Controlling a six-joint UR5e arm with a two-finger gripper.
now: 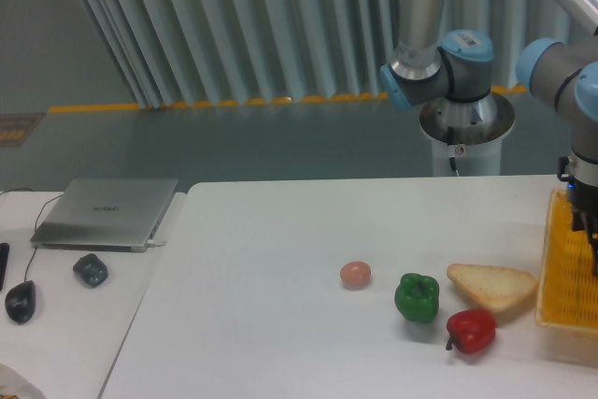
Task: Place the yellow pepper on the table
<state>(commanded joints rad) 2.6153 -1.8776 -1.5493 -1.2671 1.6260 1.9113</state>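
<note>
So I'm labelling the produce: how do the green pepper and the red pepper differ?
The green pepper stands upright, stem end up; the red pepper lies tipped, its dark stem pointing left. The green one sits farther back and left; the red one nearer the camera, by the bread slice. Both are glossy, similar in size.

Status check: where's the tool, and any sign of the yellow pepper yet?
Tool down in the yellow basket at right edge, jaws hidden. Yellow pepper not visible. Table holds green pepper, red pepper, bread, egg beside the basket.

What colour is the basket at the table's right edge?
Yellow: the yellow mesh plastic basket, seen in the fixed camera view.
</note>
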